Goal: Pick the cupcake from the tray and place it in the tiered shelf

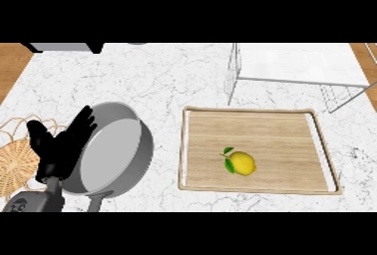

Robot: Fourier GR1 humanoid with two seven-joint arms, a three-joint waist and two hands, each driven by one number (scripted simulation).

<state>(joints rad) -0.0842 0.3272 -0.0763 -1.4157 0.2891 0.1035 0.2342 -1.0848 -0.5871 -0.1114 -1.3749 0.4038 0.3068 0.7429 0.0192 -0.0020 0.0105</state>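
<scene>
A wooden tray [254, 130] lies on the marble counter right of centre. The only thing on it is a yellow lemon with green leaves [242, 163], near its front middle; no cupcake shows in this view. The white wire tiered shelf [298, 65] stands behind the tray at the back right. My left hand [63, 143] is at the far left, open with fingers pointing up, in front of a pan's left rim and holding nothing. It is well apart from the tray. My right hand does not show.
A grey frying pan [116, 149] sits left of the tray, handle toward the lower edge. A woven wicker mat [13, 160] lies at the far left, partly behind my left hand. Bare marble [147, 74] stretches behind the pan, with wooden edges at both back corners.
</scene>
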